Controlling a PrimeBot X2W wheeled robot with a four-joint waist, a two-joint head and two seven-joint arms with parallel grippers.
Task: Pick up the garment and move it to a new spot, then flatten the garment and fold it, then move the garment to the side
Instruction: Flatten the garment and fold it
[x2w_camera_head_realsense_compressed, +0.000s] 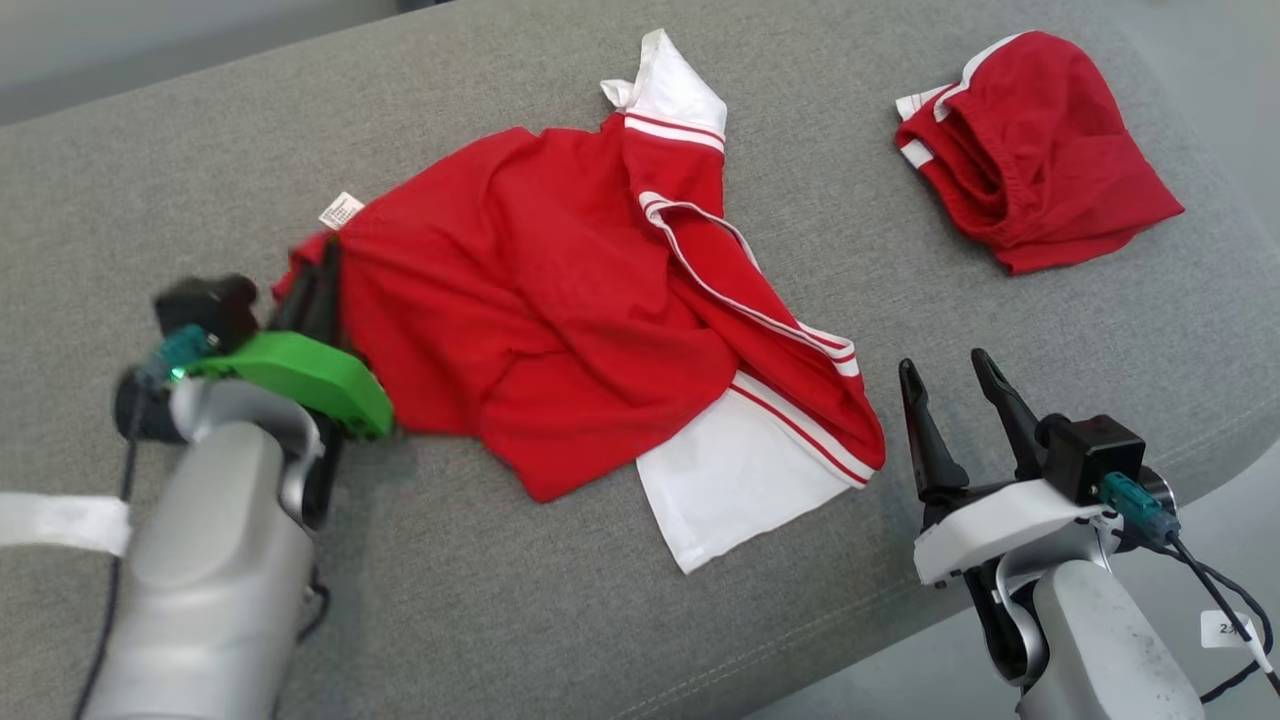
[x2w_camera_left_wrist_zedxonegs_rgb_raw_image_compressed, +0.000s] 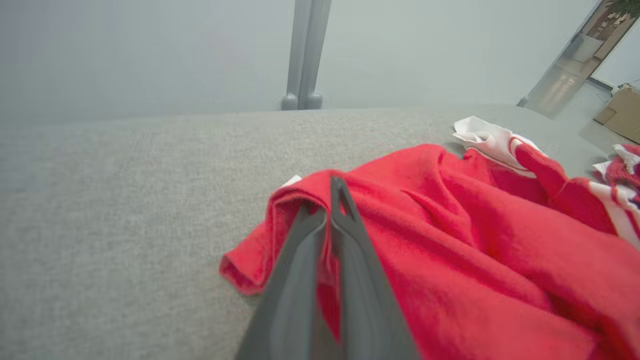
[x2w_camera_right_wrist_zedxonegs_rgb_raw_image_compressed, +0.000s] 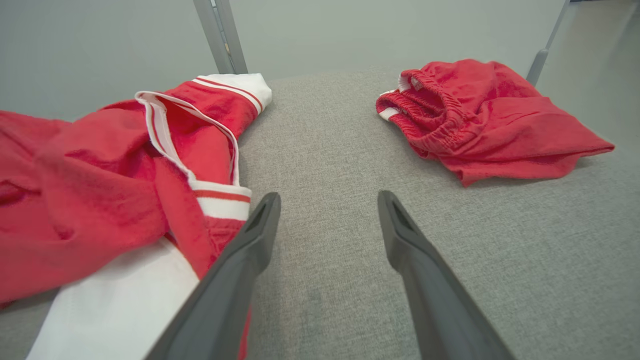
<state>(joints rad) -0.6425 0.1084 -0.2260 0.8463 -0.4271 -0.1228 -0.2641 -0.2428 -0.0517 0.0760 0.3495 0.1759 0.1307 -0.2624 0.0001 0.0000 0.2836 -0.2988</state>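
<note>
Pinching the left end of the red-and-white garment (x2w_camera_head_realsense_compressed: 560, 300), crumpled across the middle of the grey cushion (x2w_camera_head_realsense_compressed: 500, 620), with the left gripper (x2w_camera_left_wrist_zedxonegs_rgb_raw_image_compressed: 325, 200) closed tight on a fold, probably to lift it toward a new spot. Holding the right gripper (x2w_camera_head_realsense_compressed: 945, 362) wide and empty at the front right edge, near the white panel (x2w_camera_head_realsense_compressed: 730, 480), seemingly ready for a second hold.

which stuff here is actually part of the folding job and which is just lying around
In the job: red and white shirt, crumpled mid-cushion; left gripper, shut on its edge; right gripper, open beside its white part.
Lying about: red shorts, apart at the far right; grey cushion underneath everything.
</note>
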